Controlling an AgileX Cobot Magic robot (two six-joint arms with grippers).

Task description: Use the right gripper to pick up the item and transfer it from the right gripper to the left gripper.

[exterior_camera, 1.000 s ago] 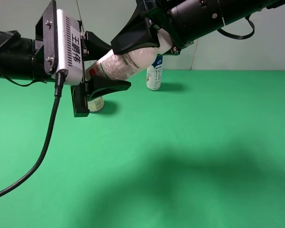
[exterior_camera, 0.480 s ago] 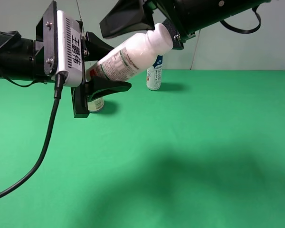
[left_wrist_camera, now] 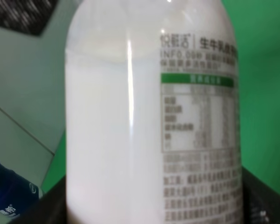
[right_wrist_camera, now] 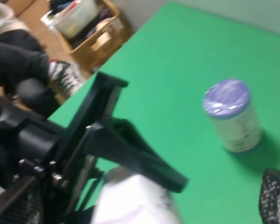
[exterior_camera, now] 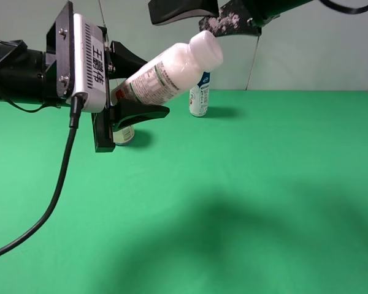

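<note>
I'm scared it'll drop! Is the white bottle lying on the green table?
No, the white bottle hangs tilted in the air, held by the left gripper.

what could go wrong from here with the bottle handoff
The left gripper grips the white bottle only near its base, tilted, with most of its length sticking out: it might pivot or slip. The open right gripper hangs close above the cap; a careless move could knock it.

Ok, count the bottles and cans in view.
3. White bottle tilted in the left gripper; slim bottle upright on the table behind it; can half hidden behind that gripper. More may be hidden.
</note>
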